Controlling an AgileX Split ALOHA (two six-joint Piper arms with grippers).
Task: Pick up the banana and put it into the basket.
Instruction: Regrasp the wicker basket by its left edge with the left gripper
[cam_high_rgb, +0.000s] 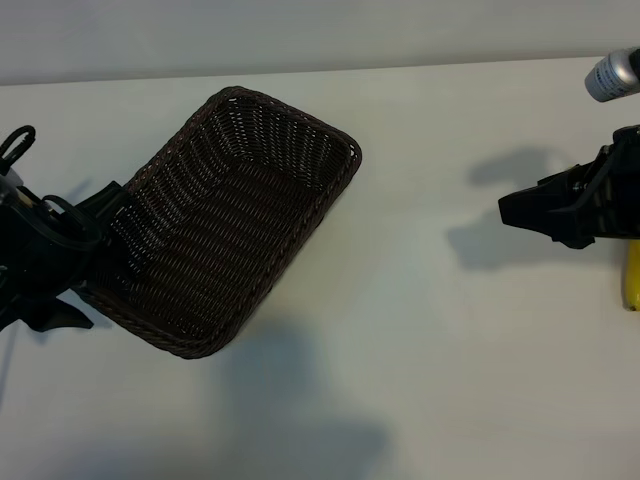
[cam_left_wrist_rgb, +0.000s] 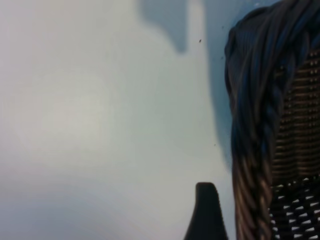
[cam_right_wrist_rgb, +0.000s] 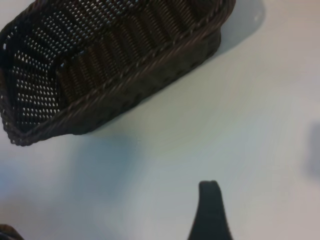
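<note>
Your left gripper (cam_high_rgb: 85, 265) straddles the basket (cam_high_rgb: 230, 220) rim, jaws apart; right gripper (cam_high_rgb: 520, 212) open (empty) – banana (cam_high_rgb: 632, 275) behind it

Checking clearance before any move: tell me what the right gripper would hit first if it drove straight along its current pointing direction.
The right gripper points down and toward the basket. Judging by its wrist view, bare table lies ahead first, short of the basket's side; depth is hard to judge.

Basket (cam_high_rgb: 240, 215): dark woven wicker, rough; table (cam_high_rgb: 430, 360): smooth matt; banana (cam_high_rgb: 632, 280): smooth.
</note>
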